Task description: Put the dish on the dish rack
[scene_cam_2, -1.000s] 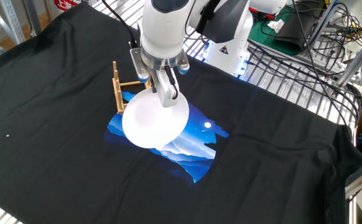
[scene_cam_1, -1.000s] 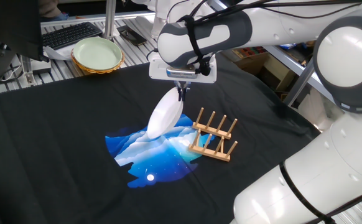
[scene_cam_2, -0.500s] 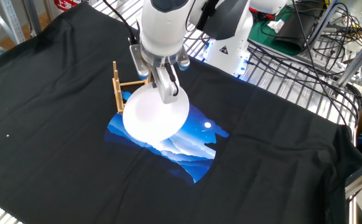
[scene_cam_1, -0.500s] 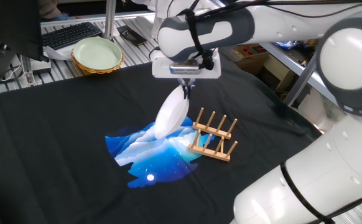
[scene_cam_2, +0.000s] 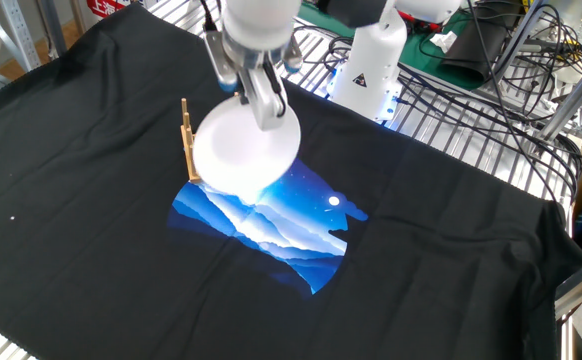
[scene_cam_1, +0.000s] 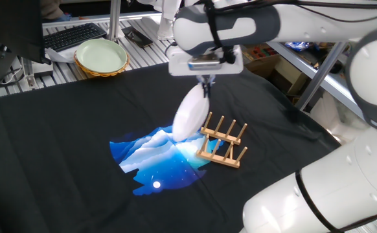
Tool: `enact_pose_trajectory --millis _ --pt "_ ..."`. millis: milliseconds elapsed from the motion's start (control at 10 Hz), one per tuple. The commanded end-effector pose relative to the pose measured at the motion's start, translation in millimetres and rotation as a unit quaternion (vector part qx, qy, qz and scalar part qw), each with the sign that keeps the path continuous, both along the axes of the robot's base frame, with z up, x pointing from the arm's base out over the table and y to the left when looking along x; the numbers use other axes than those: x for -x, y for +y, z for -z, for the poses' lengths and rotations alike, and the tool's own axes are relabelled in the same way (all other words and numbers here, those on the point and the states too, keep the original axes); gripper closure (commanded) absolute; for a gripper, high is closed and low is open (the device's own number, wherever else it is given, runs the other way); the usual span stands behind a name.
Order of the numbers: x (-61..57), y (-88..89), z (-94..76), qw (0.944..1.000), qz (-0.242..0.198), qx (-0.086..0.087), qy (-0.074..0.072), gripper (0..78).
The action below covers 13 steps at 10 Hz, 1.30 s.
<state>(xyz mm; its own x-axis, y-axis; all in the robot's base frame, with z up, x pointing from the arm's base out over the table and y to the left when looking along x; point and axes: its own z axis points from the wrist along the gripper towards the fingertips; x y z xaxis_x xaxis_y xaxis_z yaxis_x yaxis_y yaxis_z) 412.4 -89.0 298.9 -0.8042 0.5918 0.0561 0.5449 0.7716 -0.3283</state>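
Note:
The dish is a plain white round plate held on edge by its upper rim; it also shows in the other fixed view. My gripper is shut on its top edge and holds it tilted in the air. The dish hangs just left of and above the dish rack, a small light-brown wooden rack with upright pegs. In the other fixed view my gripper and the dish hide most of the dish rack. The dish and the rack do not touch.
A black cloth with a blue and white print covers the table. A pale green bowl with a woven rim stands at the back left beside a keyboard. Wire shelving and cables lie behind the cloth.
My gripper has lifted the dish higher and carried it toward the rack. The rack has not moved.

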Motion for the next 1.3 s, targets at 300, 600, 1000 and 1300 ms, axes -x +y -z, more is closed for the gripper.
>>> enact_pose_trajectory --millis 300,600,1000,1300 --pt "15.2 -29.0 -22.4 0.9994 -0.022 0.022 0.014 76.4" --pt "23.4 -43.8 -30.6 0.999 -0.03 0.026 0.02 76.4" --pt "33.1 -56.3 -38.0 0.9978 -0.03 0.052 0.03 76.4" --pt "38.5 -62.6 -41.6 0.9976 -0.025 0.053 0.036 76.4"
